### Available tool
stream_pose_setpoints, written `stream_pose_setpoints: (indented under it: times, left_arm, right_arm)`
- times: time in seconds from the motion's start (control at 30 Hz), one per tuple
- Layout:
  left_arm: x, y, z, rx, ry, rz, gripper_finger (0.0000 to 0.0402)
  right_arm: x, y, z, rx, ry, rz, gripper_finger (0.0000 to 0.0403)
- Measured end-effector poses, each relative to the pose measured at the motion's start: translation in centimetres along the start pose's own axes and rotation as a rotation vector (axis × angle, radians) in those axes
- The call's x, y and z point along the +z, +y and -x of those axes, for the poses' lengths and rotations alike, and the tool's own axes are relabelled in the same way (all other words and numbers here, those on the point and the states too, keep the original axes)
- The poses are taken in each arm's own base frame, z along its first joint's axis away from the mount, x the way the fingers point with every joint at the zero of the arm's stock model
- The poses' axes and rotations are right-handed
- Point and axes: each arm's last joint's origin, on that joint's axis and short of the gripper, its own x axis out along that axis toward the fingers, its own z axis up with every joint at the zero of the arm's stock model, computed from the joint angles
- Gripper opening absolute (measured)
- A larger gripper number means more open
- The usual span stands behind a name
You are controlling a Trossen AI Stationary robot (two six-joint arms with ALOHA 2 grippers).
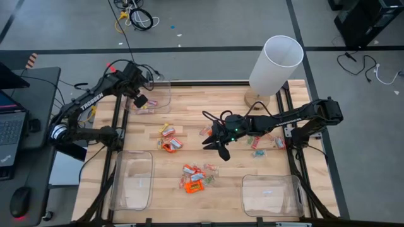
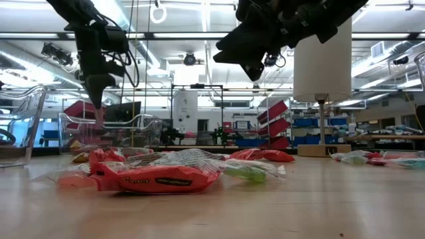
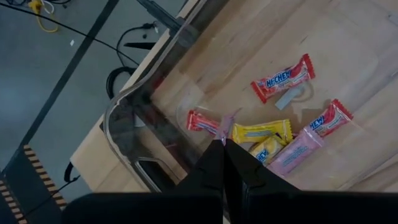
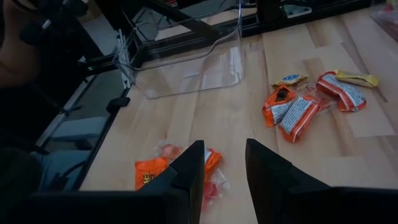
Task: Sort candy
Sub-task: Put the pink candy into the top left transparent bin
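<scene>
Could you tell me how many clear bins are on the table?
3. One bin sits at the far left corner under the left gripper, one at the near left edge, and one at the near right corner. None seems hidden.

Orange candy (image 1: pixel 193 185); clear bins (image 1: pixel 131 181); white lamp (image 1: pixel 273 65).

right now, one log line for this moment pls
left gripper: shut, over bin holding candies | right gripper: open, empty, above orange candy mid-table | sorting unfinished

Overhead view straight down, low view level across table (image 2: pixel 345 206), wrist views close, all sharing candy (image 1: pixel 194 178)
</scene>
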Motion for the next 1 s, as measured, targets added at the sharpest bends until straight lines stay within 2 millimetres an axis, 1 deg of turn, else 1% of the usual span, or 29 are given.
stream_pose_setpoints:
  times: [0.23,0.37,0.63,0.77,1.0]
  left_arm:
    - [0.0,0.0,-0.01,0.0,0.0,0.0,0.0]
    - [-0.39,-0.22,-0.11,-0.03,0.045,-0.035,0.0]
    - [-0.37,-0.25,-0.17,-0.032,0.048,-0.04,0.0]
    - [-0.82,-0.54,-0.2,-0.091,0.091,-0.056,0.0]
    - [-0.51,-0.62,-0.72,-0.103,0.097,-0.058,0.0]
  right_arm:
    - [0.01,0.01,0.0,0.0,-0.001,0.0,0.0103]
    - [0.01,0.01,0.0,0.0,-0.001,0.0,0.0103]
    - [0.02,0.02,0.0,0.001,-0.003,0.001,0.0103]
    - [0.04,0.03,-0.01,0.002,-0.004,-0.002,0.0103]
    - [0.05,0.04,-0.01,0.002,-0.006,0.0,0.0103]
